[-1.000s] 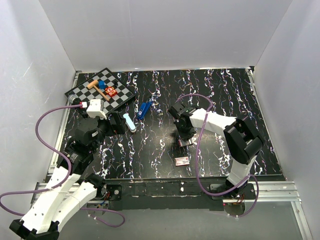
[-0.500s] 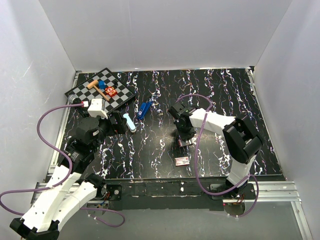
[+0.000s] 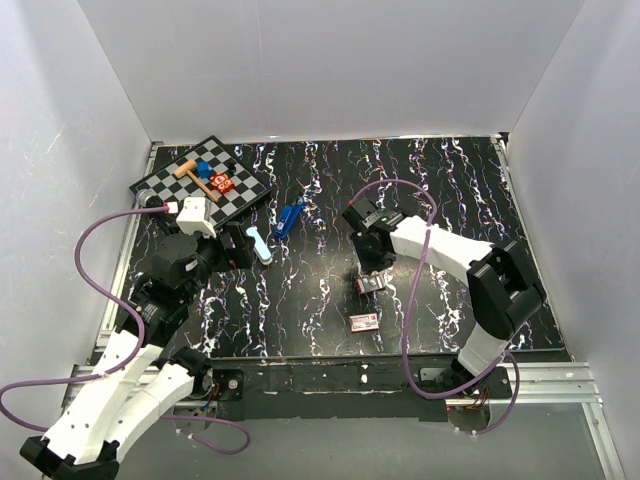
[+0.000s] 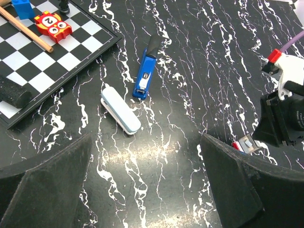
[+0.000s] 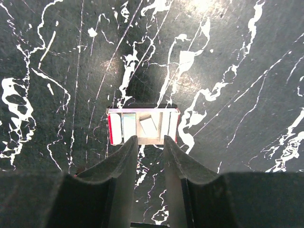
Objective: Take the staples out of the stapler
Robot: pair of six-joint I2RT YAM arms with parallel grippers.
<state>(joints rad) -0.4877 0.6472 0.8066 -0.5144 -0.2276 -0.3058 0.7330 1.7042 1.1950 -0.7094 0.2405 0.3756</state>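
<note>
Stapler (image 3: 290,218) lies shut-looking on the table (image 3: 480,200), toward the far left, just beside the near-right edge of the chessboard (image 3: 160,185). Nothing touches it. A pale-blue piece (image 3: 259,244) lies just beside it on the near side, apart from it.

Over the last second the right gripper (image 3: 375,260) has drawn back a little from the small red-edged box (image 3: 370,284) near the middle of the table. Its elbow has swung out toward the right edge. Its fingers have parted slightly. In the wrist view they stand a narrow gap apart with nothing between them, so the right gripper (image 5: 149,142) has let go and holds nothing. The left gripper (image 4: 146,142) has not moved. It hangs spread wide and empty, looking down at the stapler (image 4: 145,71).

This reads as a strip just dropped off, so the unloading looks well along or done. Whether any staples remain inside the stapler cannot be told.

The box (image 5: 110,124) sits open-topped just ahead of the right fingertips. In it lie the staples (image 5: 148,126), whitish short strips, one of them skewed and the others roughly parallel. A pink-and-white packet (image 3: 364,321) lies nearer the near edge, apart from the box. The chessboard carries a wooden stick (image 4: 26,32), a red block (image 4: 52,26) and a blue block (image 4: 23,8).
</note>
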